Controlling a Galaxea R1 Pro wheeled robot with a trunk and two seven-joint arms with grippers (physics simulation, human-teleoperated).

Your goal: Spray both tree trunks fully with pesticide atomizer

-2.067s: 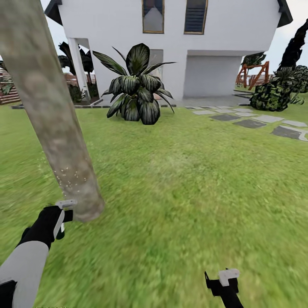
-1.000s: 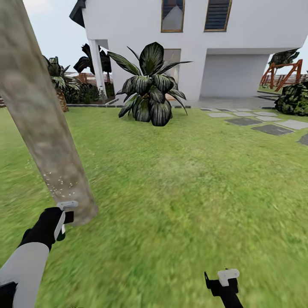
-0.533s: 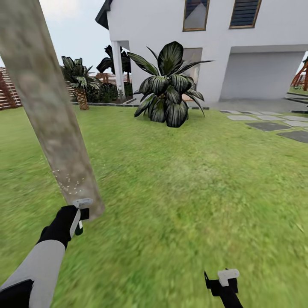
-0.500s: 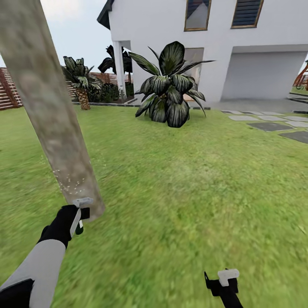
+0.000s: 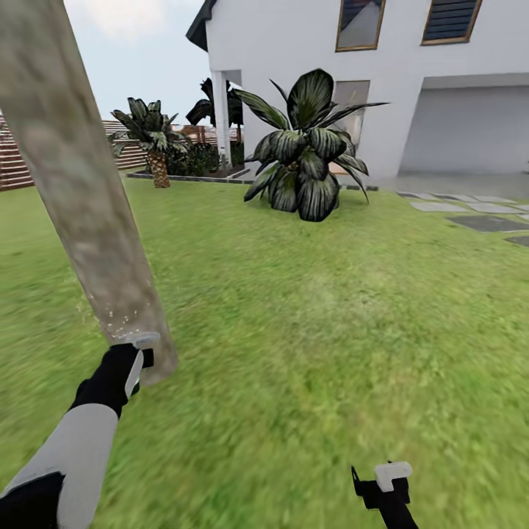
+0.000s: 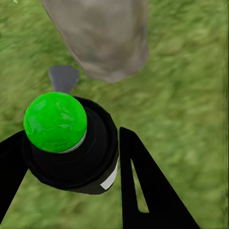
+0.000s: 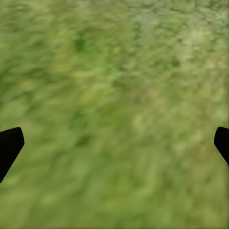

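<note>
**Spraying the foot of the first trunk**

The lawn (image 5: 330, 308) takes up most of the head view, with a white house (image 5: 353, 81) across the upper right and a slatted fence (image 5: 15, 158) at the far left edge. Slanting down the left of the frame is the tree trunk (image 5: 81, 198), pale and mottled. Whitish specks of pesticide (image 5: 121, 323) dot its base at lower left.

The step in hand looks like spraying this trunk. The left gripper (image 6: 71, 157) is clamped on the pesticide atomizer (image 6: 71, 143), whose green top (image 6: 56, 122) sits between the black fingers, nozzle toward the trunk foot. The specks cover only a low band, so the next move probably calls for raising the aim along the trunk and working round it.

A big dark-leaved plant (image 5: 305, 147) stands upper centre, a short palm (image 5: 153, 139) upper left and stepping stones (image 5: 477, 217) at right, all well apart from the trunk. Nothing blocks the spray. The right gripper (image 7: 114, 143) hangs spread and empty over grass.
</note>
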